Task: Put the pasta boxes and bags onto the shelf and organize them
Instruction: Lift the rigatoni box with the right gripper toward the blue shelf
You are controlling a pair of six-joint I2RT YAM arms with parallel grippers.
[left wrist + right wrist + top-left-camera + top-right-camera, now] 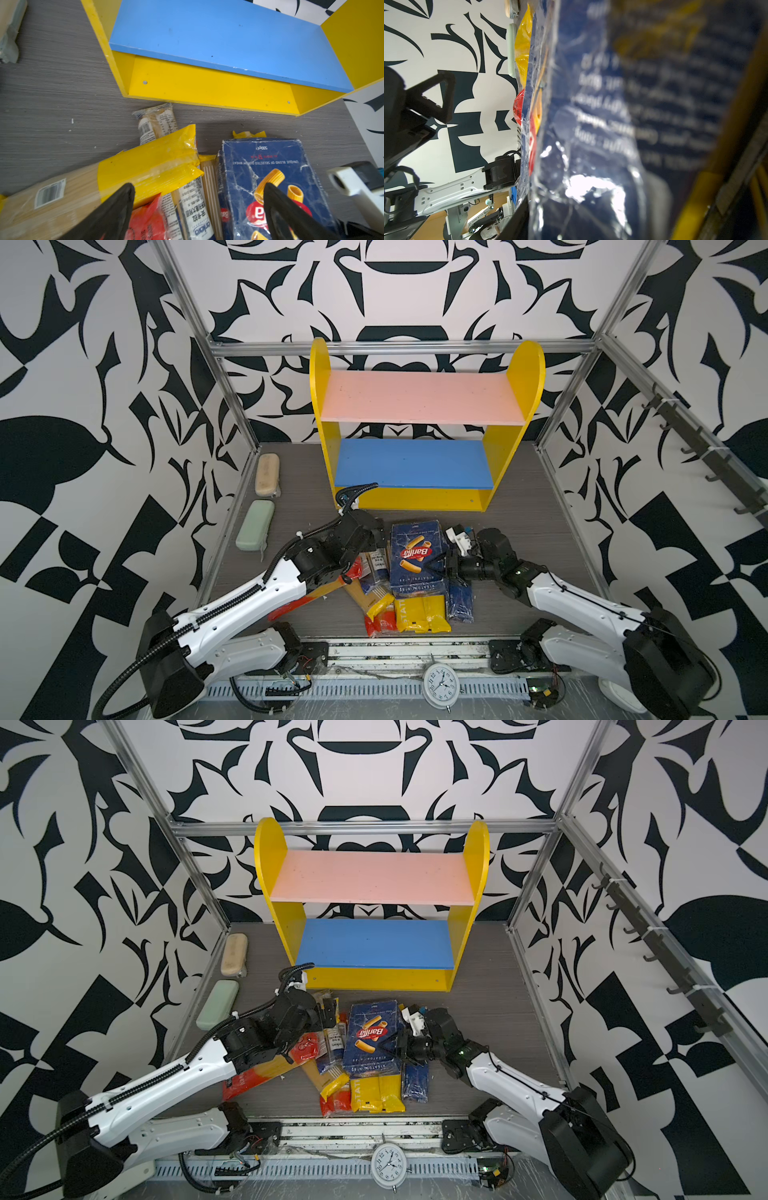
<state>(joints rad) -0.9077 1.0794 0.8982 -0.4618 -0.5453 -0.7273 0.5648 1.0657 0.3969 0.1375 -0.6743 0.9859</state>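
1. Because the right end effector [441, 566] reaches only the right edge of the wide pasta box [417, 560], with one finger over the printed face, a lift from here could let the carton sag, twist or slide free. I cannot tell whether the fingers pinch it or merely bracket it.
2. The box lies flat and face up on the heap of bags [422, 614] on the bench [532, 510], between the two arms and just in front of the shelf [503, 456]. Raising it could drag a slim pack along or scatter the heap.
3. The left end effector [198, 187] hangs with its fingers spread wide, holding nothing. It is just beside the box's left edge, above a yellow-ended pack [158, 158], so a sideways swing of the carton could strike it.
4. The pink upper board [419, 398] and blue lower board [411, 464] are both bare. The box's far end sits near the shelf's base, so a low carry could knock the front panel.
5. The carton is dark blue with a red oval logo and pictured rigatoni. It is creased white along its folds and wrapped in glossy clear film that looks slippery to grip.
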